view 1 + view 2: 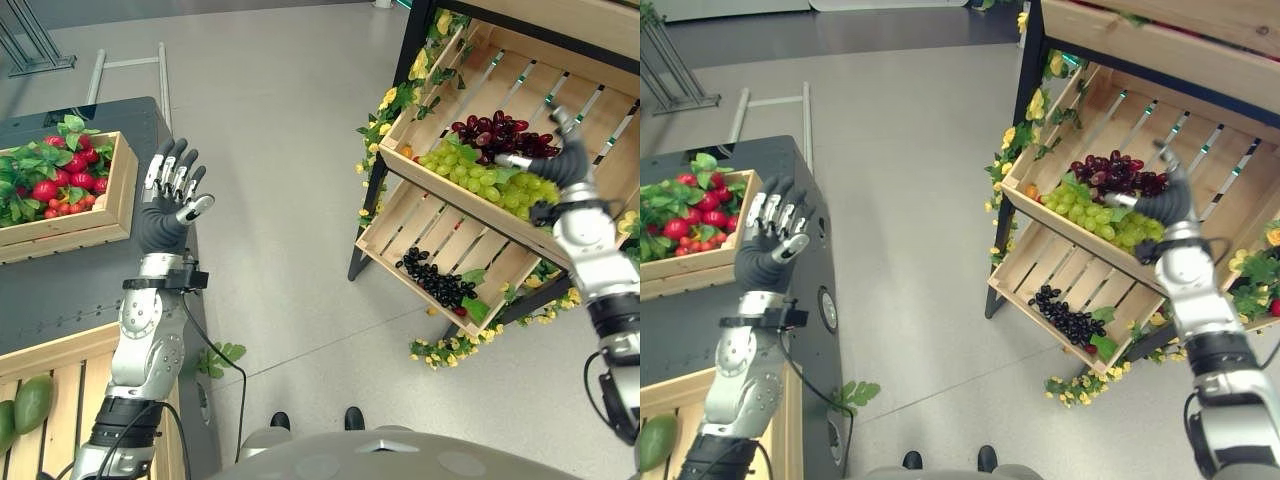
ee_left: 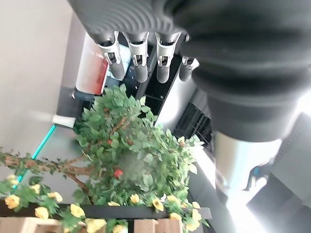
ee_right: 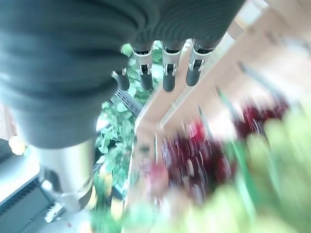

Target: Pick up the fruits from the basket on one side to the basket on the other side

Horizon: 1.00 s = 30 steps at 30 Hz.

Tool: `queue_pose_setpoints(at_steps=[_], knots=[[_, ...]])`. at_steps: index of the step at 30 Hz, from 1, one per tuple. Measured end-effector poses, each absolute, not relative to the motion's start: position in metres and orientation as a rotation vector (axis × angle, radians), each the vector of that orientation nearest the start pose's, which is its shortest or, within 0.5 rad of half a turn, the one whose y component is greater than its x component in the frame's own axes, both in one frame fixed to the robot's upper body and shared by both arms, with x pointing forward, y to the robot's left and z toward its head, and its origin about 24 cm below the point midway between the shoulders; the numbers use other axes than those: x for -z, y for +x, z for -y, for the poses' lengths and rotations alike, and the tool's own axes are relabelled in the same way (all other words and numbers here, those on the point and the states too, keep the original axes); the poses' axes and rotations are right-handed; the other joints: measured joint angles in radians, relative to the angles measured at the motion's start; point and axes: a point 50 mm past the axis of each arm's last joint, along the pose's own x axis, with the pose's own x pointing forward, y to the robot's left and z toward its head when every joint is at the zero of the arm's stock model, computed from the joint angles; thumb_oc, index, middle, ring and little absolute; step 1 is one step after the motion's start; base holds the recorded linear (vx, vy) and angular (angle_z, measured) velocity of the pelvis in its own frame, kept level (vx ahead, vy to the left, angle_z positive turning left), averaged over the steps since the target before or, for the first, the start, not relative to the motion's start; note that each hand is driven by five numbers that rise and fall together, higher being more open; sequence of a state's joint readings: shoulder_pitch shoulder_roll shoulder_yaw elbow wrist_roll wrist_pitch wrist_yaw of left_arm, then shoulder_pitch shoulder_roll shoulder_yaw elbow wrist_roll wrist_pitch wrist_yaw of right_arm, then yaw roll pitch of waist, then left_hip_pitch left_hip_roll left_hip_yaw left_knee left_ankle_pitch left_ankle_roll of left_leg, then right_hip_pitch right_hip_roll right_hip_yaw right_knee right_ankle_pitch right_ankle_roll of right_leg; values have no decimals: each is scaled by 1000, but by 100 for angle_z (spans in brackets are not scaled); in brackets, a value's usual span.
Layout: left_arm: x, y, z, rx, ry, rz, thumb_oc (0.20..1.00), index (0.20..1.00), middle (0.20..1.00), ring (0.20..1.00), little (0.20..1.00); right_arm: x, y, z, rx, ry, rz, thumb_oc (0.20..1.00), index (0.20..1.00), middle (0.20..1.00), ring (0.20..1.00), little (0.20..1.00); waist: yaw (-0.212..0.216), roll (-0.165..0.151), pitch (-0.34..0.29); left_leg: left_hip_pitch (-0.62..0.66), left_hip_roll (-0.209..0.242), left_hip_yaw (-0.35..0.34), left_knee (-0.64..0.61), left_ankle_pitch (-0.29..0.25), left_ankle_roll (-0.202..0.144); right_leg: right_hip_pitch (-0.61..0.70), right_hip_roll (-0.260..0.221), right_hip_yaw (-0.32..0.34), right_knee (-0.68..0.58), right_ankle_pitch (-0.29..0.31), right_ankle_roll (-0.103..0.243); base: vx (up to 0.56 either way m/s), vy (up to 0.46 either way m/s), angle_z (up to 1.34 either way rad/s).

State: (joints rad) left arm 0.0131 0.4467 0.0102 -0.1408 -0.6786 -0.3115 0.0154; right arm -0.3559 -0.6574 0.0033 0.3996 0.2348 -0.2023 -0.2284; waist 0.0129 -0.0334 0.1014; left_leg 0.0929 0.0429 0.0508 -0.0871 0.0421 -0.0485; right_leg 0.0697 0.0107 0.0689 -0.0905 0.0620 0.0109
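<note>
Nothing's moved across yet, as far as I can judge: the green grapes (image 1: pixel 490 180) and dark red grapes (image 1: pixel 495 135) both lie in the upper crate (image 1: pixel 440 105) of the rack. I've got my right hand (image 1: pixel 560 160) over the green bunch, fingers straight, holding nothing. My left hand (image 1: pixel 172 200) is raised beside the strawberry crate (image 1: pixel 115 190) on the dark table (image 1: pixel 100 290), fingers spread, empty. The whole transfer is left.

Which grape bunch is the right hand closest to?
The green grapes in the upper crate: the right hand hovers at their edge. The dark red grapes lie further back, the black grapes one crate down.
</note>
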Motion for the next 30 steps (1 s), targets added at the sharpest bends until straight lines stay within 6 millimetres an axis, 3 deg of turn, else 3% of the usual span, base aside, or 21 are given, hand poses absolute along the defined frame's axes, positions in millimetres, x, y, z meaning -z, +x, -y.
queue_pose_setpoints(at_steps=[3,7,15,18,21,26,27,28,29,30], knots=[[-114,243,-231,-35,-226,401,1000,1000,1000,1000,1000,-108,298,272,221,-197,220,1000,1000,1000,1000,1000,0,19,0,-1,-1,-4,0,0,0,1,-2,-9,0,0,-1,-4,-29,5],[-110,241,-231,-64,-214,393,1000,1000,1000,1000,1000,-98,290,252,129,1,233,1000,1000,1000,1000,1000,-4,28,-2,0,-1,-25,0,1,-1,18,-2,-26,0,-7,-5,-16,-30,16],[-104,239,-227,-89,-242,383,1000,1000,1000,1000,1000,-108,285,200,-191,193,290,1000,1000,1000,1000,1000,5,37,-1,-19,-3,-86,1,16,-8,27,-2,-83,0,-15,-10,-32,-52,21],[-102,238,-227,-100,-252,375,1000,1000,1000,1000,1000,-106,284,189,-197,314,313,1000,1000,1000,1000,1000,10,40,1,-30,-4,-112,8,19,-11,31,0,-107,0,-21,-13,-62,-73,31],[-99,237,-227,-120,-266,372,1000,1000,1000,1000,1000,-102,279,185,-186,335,324,1000,1000,1000,1000,1000,37,54,10,-63,-14,-148,44,16,-16,31,1,-139,1,-25,-15,-116,-87,36],[-84,232,-224,-143,-228,334,1000,1000,1000,1000,1000,-84,253,203,-86,196,290,1000,1000,1000,1000,1000,57,87,36,-107,-30,-259,68,44,-29,50,2,-252,2,-46,-23,-143,-27,84],[-83,233,-223,-142,-224,333,1000,1000,1000,1000,1000,-84,251,208,-57,159,293,1000,1000,1000,1000,1000,52,96,49,-144,-38,-252,84,57,-43,41,-7,-277,15,-53,-31,-226,67,136],[-83,236,-220,-137,-234,339,1000,1000,1000,1000,1000,-87,250,213,-33,124,305,1000,1000,1000,1000,1000,32,94,65,-178,-32,-183,89,47,-82,31,-21,-340,17,-43,-44,-141,45,141],[-84,239,-218,-132,-235,342,1000,1000,1000,1000,1000,-89,250,214,-13,104,316,1000,1000,1000,1000,1000,32,85,75,-214,-28,-74,154,24,-71,22,-55,-377,16,-36,-43,-130,13,118],[-84,240,-218,-133,-235,343,1000,1000,1000,1000,1000,-92,250,212,-4,84,329,1000,1000,1000,1000,1000,30,51,87,-231,-8,47,229,16,-75,14,-93,-397,19,-38,-41,-95,18,84]])
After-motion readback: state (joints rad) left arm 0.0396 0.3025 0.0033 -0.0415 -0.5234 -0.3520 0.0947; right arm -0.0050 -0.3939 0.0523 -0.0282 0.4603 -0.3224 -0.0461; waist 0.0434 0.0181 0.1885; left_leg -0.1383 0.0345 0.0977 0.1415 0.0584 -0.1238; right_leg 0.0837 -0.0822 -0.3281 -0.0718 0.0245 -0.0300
